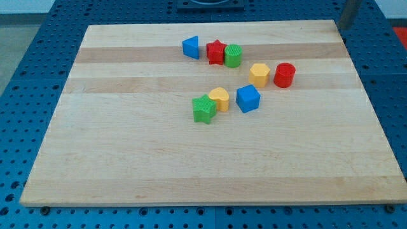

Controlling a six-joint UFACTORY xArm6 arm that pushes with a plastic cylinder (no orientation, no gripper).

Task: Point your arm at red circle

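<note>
The red circle [284, 75] stands on the wooden board [191, 172], right of centre in the upper half, touching or nearly touching a yellow hexagon [259, 74] on its left. My rod comes in at the view's top right corner. My tip [341, 27] is at the board's top right corner, well up and to the right of the red circle and apart from every block.
A blue triangle [190, 47], a red star [216, 51] and a green circle [233, 56] form a row near the view's top. A green star [204, 109], a yellow heart [219, 98] and a blue cube [248, 98] cluster at the centre.
</note>
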